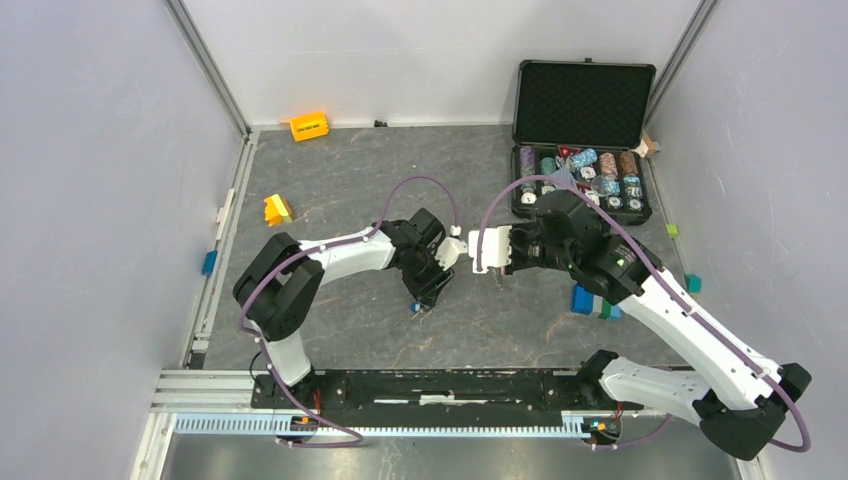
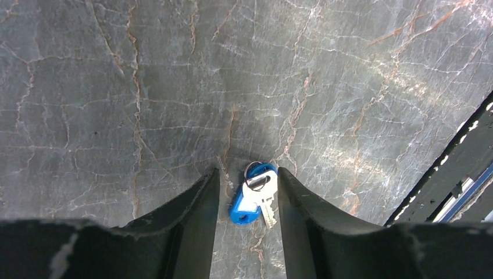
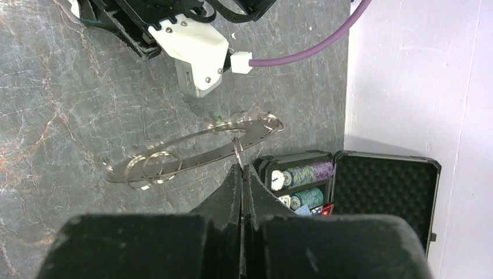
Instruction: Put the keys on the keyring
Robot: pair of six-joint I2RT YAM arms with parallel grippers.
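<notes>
Blue-headed key flat on the grey marbled table, just left of centre toward the near edge, left gripper spread open astride it, right gripper clamped shut on a small loop of the metal keyring near table centre
</notes>
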